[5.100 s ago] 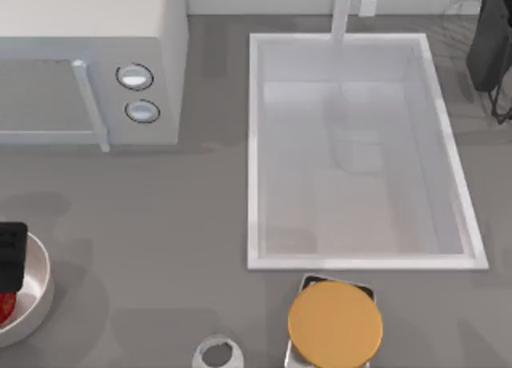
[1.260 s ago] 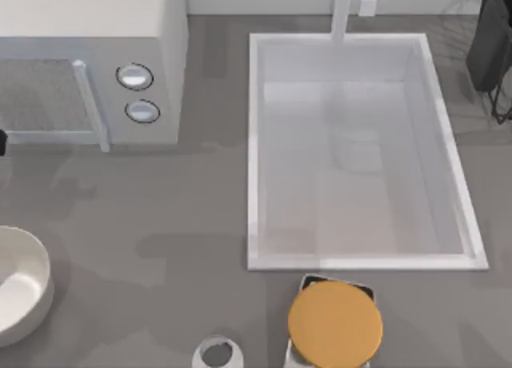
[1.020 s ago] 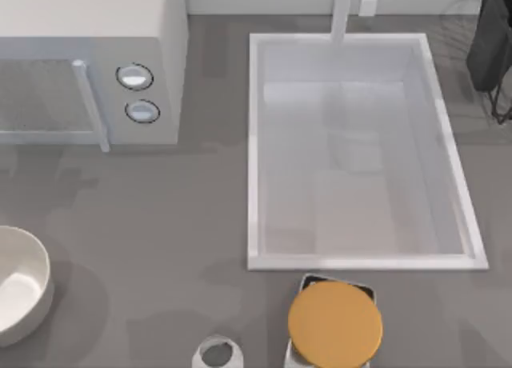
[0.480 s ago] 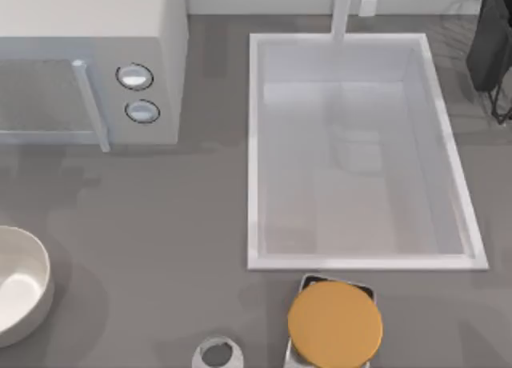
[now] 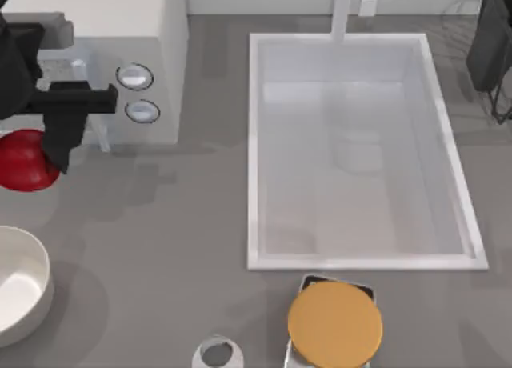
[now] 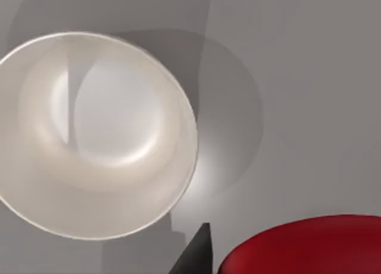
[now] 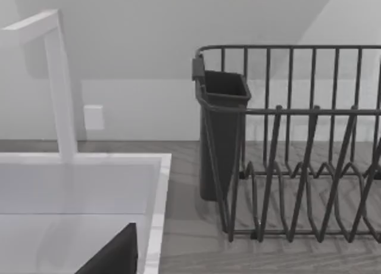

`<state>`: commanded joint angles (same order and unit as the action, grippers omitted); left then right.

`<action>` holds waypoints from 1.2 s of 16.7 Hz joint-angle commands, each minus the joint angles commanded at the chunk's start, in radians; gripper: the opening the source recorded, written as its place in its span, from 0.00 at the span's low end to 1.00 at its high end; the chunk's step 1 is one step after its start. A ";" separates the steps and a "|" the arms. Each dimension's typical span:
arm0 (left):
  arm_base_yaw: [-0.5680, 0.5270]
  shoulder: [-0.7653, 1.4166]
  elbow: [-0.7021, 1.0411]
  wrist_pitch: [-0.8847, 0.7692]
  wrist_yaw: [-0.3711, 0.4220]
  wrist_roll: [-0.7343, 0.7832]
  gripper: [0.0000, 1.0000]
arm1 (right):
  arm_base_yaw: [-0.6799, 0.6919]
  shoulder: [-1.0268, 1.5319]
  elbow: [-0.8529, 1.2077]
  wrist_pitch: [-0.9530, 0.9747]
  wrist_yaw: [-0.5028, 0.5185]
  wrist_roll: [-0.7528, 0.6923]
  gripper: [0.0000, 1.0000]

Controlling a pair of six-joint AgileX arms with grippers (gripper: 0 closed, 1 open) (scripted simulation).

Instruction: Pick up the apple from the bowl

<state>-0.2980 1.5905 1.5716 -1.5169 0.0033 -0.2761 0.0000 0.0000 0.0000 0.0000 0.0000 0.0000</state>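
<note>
Your left gripper (image 5: 38, 148), clamped on the apple (image 5: 26, 162), hangs far of the emptied bowl (image 5: 24, 292), so the lift clears its rim.

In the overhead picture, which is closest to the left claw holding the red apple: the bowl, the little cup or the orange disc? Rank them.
From the left gripper, holding the apple:
1. Bowl, table's left edge.
2. Cup, bottom middle.
3. Orange disc, farther right.
</note>
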 joint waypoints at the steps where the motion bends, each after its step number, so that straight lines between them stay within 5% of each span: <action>1: -0.074 0.019 -0.018 0.029 -0.001 -0.074 0.00 | 0.000 0.000 0.000 0.000 0.000 0.000 1.00; 7: -0.319 0.088 -0.109 0.162 -0.003 -0.319 0.00 | 0.000 0.000 0.000 0.000 0.000 0.000 1.00; 14: -0.317 0.092 -0.146 0.201 -0.003 -0.318 0.00 | 0.000 0.000 0.000 0.000 0.000 0.000 1.00; 20: -0.317 0.145 -0.375 0.503 -0.003 -0.316 0.00 | 0.000 0.000 0.000 0.000 0.000 0.000 1.00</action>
<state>-0.6146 1.7356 1.1965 -1.0138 0.0004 -0.5923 0.0000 0.0000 0.0000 0.0000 0.0000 0.0000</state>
